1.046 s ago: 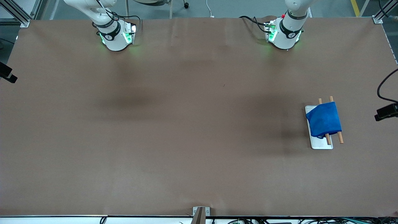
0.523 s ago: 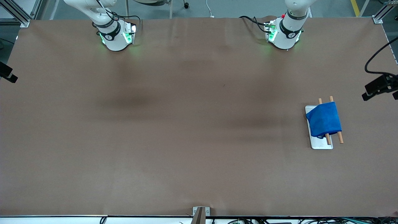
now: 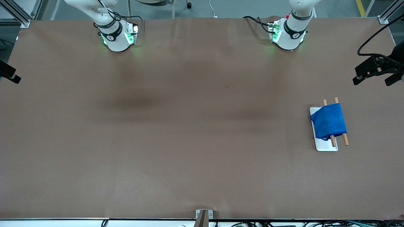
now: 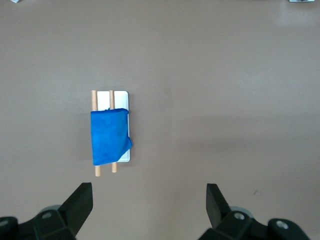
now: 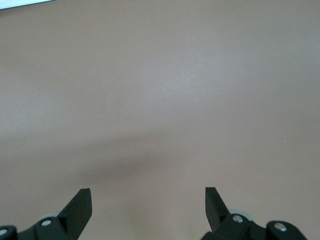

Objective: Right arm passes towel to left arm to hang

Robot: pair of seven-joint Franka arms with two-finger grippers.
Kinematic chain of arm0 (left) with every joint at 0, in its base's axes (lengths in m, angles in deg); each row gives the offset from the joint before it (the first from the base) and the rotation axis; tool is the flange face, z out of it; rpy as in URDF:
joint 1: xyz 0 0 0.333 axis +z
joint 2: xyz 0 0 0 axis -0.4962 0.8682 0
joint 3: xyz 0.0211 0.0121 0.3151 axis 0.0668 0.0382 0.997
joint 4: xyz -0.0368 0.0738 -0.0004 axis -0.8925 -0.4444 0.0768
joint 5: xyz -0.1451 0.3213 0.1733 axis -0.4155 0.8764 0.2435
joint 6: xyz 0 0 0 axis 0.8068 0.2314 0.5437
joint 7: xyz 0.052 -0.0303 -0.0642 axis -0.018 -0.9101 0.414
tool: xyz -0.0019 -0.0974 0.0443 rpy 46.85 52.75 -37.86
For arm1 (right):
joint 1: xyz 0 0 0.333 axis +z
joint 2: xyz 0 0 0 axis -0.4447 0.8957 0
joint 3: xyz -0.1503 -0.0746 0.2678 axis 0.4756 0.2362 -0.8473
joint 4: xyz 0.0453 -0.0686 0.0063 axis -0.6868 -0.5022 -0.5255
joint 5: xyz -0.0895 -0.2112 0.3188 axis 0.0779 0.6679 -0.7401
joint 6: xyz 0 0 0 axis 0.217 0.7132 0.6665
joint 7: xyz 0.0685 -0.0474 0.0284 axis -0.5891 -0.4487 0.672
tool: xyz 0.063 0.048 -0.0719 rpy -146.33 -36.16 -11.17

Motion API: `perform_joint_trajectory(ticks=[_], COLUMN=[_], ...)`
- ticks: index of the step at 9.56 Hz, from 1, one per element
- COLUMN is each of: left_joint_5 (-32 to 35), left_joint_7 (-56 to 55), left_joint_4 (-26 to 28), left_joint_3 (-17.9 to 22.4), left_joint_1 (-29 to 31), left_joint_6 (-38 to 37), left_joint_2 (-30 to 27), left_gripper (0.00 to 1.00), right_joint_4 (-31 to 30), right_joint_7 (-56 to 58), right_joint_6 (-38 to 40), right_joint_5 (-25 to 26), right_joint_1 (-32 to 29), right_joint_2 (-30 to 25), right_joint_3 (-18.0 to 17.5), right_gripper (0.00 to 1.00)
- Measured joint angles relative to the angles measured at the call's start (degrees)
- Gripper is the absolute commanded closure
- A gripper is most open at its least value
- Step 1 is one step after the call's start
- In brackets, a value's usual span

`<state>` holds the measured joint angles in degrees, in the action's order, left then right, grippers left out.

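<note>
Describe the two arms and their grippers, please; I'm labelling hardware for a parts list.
Both are white jointed arms with black bands and green-lit bases; black cables run to each. The left arm carries a small red knob at its base; the right arm has none. The left gripper and the right gripper have black wedge-shaped fingers with silver screws.

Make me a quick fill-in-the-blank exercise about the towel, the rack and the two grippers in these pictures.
1. The towel is draped over two wooden ____.
2. The dowels stand over a flat ____ base plate.
3. The left gripper hangs over bare table with its fingers ____.
4. The right gripper holds ____.

Missing words: dowels; white; open; nothing
</note>
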<state>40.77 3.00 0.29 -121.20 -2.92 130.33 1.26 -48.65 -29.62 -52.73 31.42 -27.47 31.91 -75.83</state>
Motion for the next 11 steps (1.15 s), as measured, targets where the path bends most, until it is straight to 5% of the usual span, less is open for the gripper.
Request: perform_joint_trajectory(ticks=[2, 6, 11], left_joint_5=[-0.1, -2.2, -2.8], left_joint_7=[-0.8, -1.0, -0.7], left_joint_4=[3.8, 13.7, 19.3], left_joint_3=[10.6, 22.0, 23.7], left_joint_1=[-12.2, -23.2, -23.6], left_joint_6=[-0.2, 0.8, 3.5], left_joint_2=[-3.0, -10.7, -15.0], left_gripper=[0.00, 0.00, 0.00], right_joint_4=[-0.1, -0.1, -0.2], right_joint_7=[0.0, 0.0, 0.0], right_joint_6=[0.0, 0.0, 0.0], right_joint_5=[0.0, 0.0, 0.0], right_joint_1=[0.1, 0.1, 0.1], right_joint_2=[0.0, 0.0, 0.0], right_joint_3=[0.1, 0.2, 0.2], right_gripper=[0.00, 0.00, 0.00])
